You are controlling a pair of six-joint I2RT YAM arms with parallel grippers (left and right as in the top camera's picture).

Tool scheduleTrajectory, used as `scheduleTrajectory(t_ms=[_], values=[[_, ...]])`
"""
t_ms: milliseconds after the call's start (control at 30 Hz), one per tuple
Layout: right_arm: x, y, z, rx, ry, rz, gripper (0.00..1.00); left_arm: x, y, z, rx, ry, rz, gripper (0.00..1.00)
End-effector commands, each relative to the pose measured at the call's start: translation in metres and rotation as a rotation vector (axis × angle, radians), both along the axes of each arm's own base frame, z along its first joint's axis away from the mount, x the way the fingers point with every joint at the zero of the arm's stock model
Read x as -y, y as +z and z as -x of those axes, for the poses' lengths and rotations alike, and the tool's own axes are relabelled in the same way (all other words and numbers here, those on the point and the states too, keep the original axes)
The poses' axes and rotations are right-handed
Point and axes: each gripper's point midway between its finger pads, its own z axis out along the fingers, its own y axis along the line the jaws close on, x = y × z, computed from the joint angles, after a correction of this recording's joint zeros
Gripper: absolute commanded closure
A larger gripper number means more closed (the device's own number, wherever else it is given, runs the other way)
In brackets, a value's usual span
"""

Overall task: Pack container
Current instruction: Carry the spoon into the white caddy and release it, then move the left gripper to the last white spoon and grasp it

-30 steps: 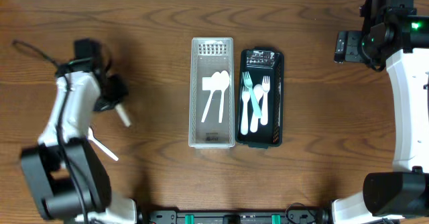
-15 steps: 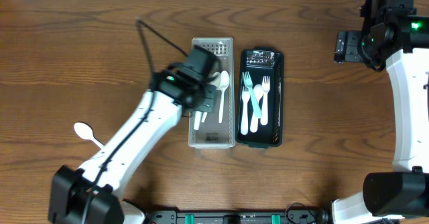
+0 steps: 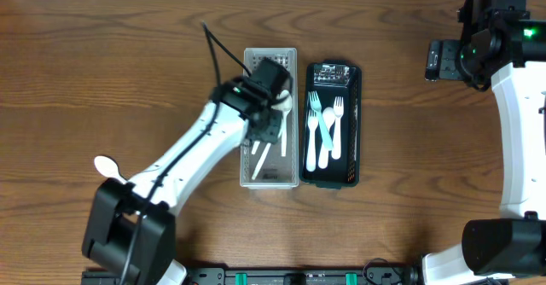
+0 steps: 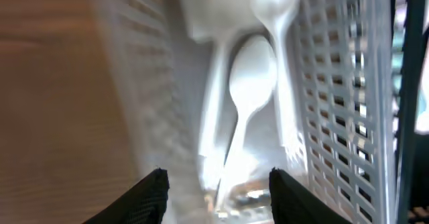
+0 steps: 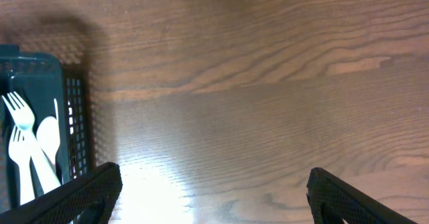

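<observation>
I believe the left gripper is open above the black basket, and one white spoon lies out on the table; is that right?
Not quite: the left gripper is open above the white basket, not the black basket beside it, as the overhead and left wrist views show. One white spoon does lie out on the table.

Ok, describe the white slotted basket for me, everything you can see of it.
The white basket is a long, narrow bin of pale, slightly see-through plastic with slotted walls. It sits flat on the wooden table, lengthwise away from the robot, side by side with the black basket on its right. White spoons lie inside along its length. The left hand hangs open just above them.
</observation>
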Motion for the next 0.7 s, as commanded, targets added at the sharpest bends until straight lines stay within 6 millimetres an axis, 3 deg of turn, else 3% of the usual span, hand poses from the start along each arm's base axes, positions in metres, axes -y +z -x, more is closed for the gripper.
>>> scheduleTrajectory(t_ms=[0,100,167,333,467,667], values=[[0.008,0.000,0.001,-0.007,-0.006,0.016,0.08,-0.044,0.076,-0.031,0.213,0.114,-0.045,0.49],[0.008,0.000,0.001,-0.007,-0.006,0.016,0.08,-0.104,0.103,-0.033,0.269,0.296,-0.078,0.47],[0.008,0.000,0.001,-0.007,-0.005,0.016,0.08,-0.149,0.109,-0.024,0.251,0.482,-0.071,0.42],[0.008,0.000,0.001,-0.007,-0.006,0.015,0.08,-0.246,0.092,0.017,0.129,0.983,-0.056,0.40],[0.008,0.000,0.001,-0.007,-0.006,0.015,0.08,-0.287,0.058,0.041,0.027,1.154,-0.010,0.40],[0.008,0.000,0.002,-0.008,-0.006,0.015,0.08,-0.316,-0.010,0.073,-0.095,1.291,0.048,0.40]])
